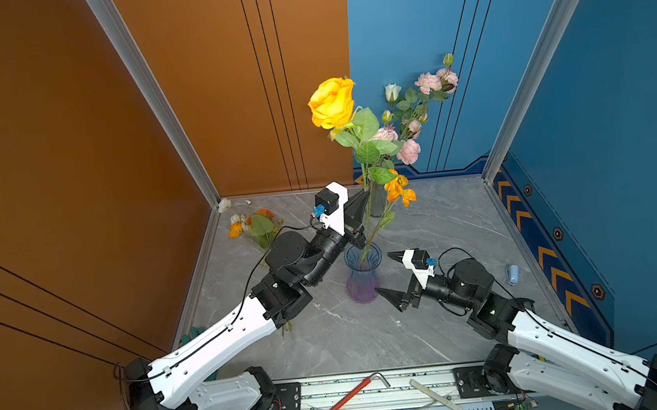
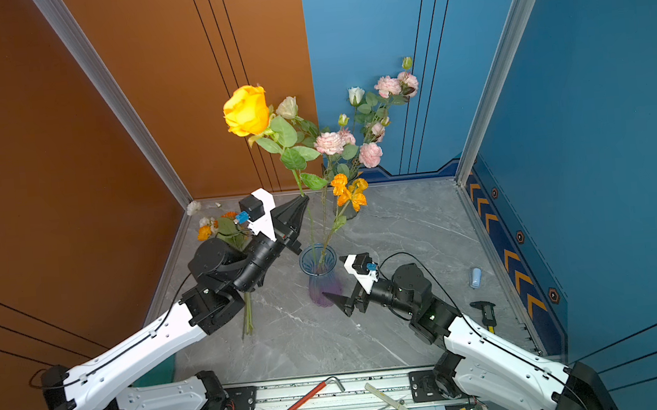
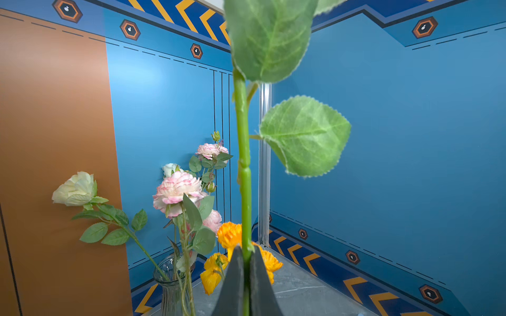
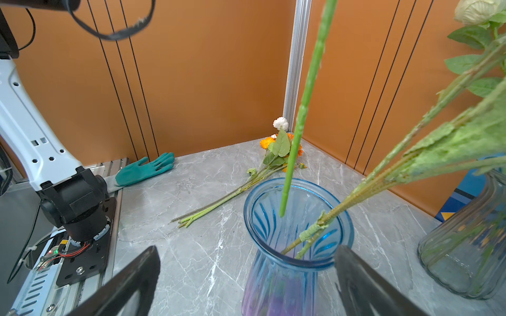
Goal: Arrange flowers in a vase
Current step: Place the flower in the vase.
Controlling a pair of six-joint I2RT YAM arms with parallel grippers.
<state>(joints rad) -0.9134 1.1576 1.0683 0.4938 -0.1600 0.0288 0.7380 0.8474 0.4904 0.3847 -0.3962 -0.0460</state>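
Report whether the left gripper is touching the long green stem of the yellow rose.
Touching. In the left wrist view the left gripper is shut on the yellow rose's long green stem, its jaws pressing it from both sides.

Yellow rose (image 1: pixel 332 102) upright, stem end just inside blue vase (image 1: pixel 360 288) mouth. Orange-bloom stem (image 1: pixel 399 193) leans in same vase. Pink, cream blooms (image 2: pixel 329 143) in clear vase (image 3: pixel 171 284) behind. Loose bunch (image 1: pixel 257 224) flat on table (image 1: pixel 330 335), far left corner.

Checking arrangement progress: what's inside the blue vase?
Orange-bloomed stems lean inside; the yellow rose's stem, held by the left gripper, ends in the mouth. The vase's tinted wall hides their bottoms.
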